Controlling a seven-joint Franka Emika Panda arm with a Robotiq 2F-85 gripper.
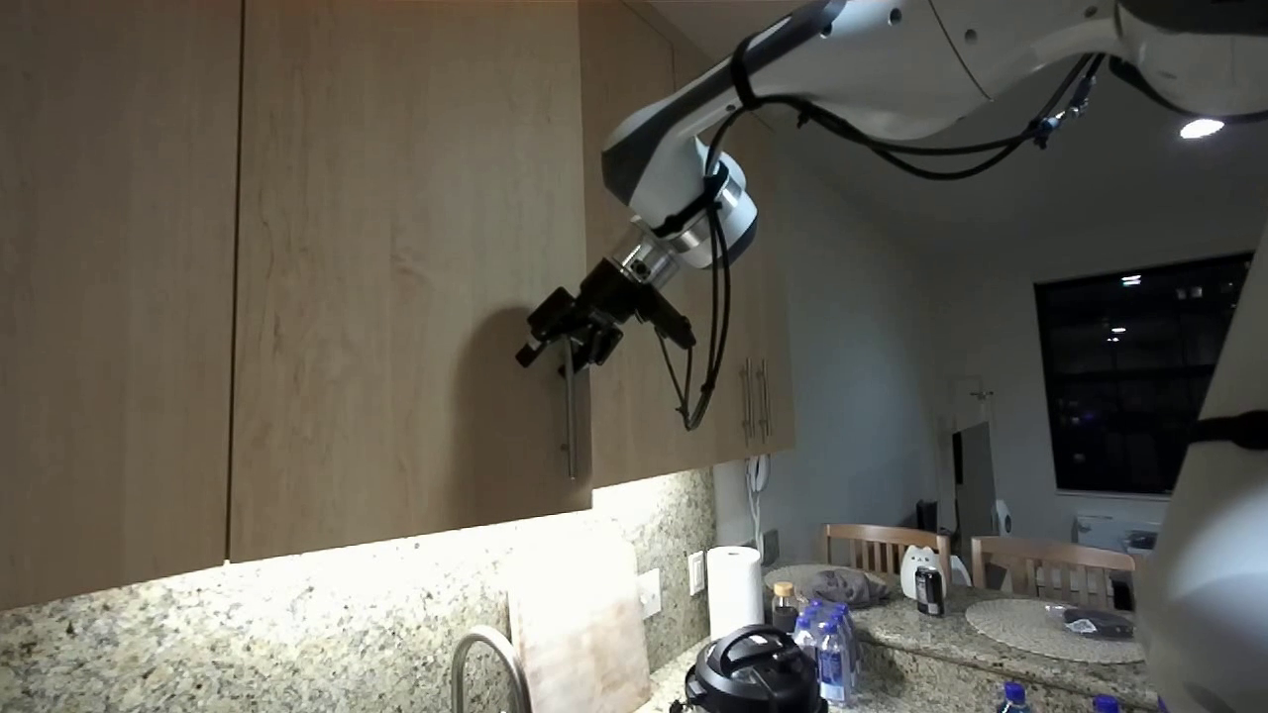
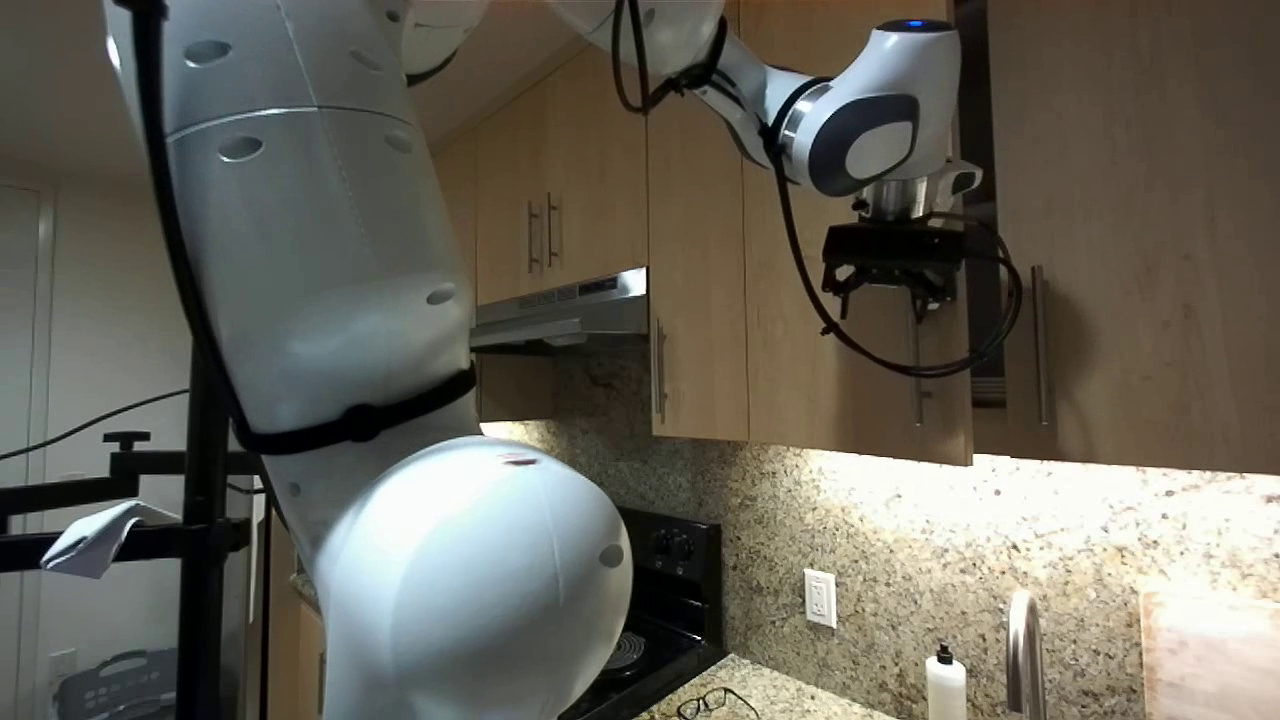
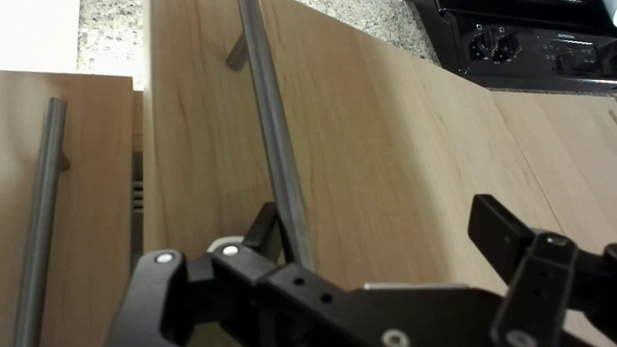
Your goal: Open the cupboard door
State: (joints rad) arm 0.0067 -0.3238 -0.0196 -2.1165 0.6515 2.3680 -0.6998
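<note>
The cupboard door is a wide, flat light-oak panel, also seen in an exterior view and the wrist view. It stands slightly ajar, with a dark gap along its handle-side edge. Its slim silver bar handle is vertical and also shows in the wrist view. My gripper is at the upper part of the handle, with its fingers spread wide. The handle runs between the fingers, close beside the left finger; whether they touch I cannot tell. The gripper shows in both exterior views.
The neighbouring door with its own bar handle is across the gap. A black cable loop hangs from the arm near the handles. Below are a faucet, a cutting board and a black pot.
</note>
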